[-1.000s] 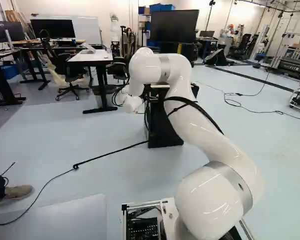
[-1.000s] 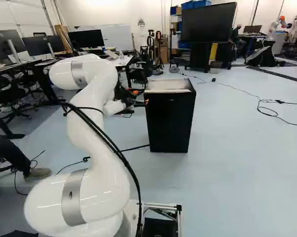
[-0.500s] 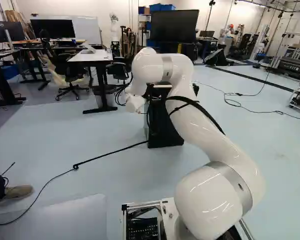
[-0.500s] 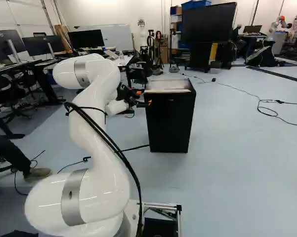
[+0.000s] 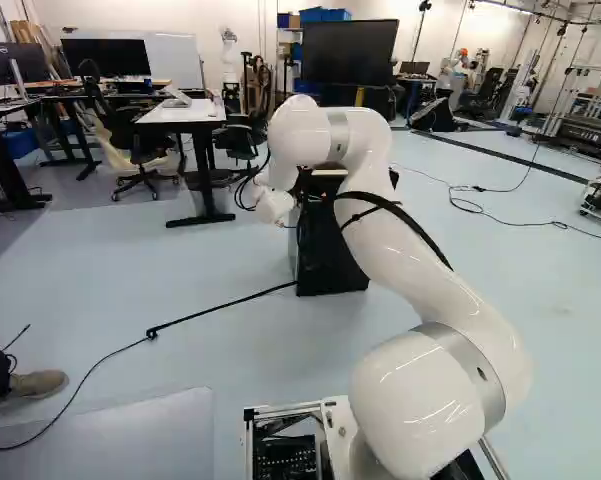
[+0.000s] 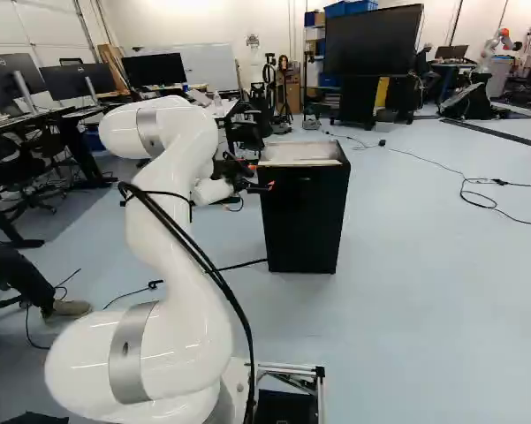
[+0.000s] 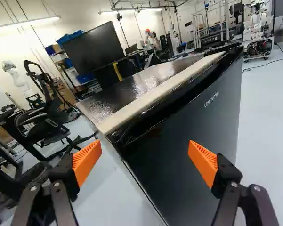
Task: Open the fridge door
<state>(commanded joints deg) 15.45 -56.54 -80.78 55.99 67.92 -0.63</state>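
A: Where is the fridge door point(image 7: 195, 129) found from the gripper point(image 7: 145, 143)?
B: Ahead of it, with the door's near upright edge point(image 7: 140, 182) seen between the pads point(image 7: 87, 162). One pad is set across the dark front; the other is placed out beside the fridge point(image 7: 127, 94), over the floor point(image 7: 115, 186).
A: Is anything gripped?
B: Nothing. The fingers are spread wide, and whether the front is touched by either cannot be told.
A: And the door, is it open?
B: It looks closed. The edge is probably meant to be hooked or pinched, then drawn outward.
A: What could be spoiled from here?
B: If the gripper is advanced too squarely, the front may be pressed by the nearer pad and the whole fridge pushed away. If the edge is caught too shallowly, it may be lost as soon as the seal resists.
A: And if too much is taken in?
B: Then the body could be clamped along with the door, and the fridge dragged or tipped rather than opened.
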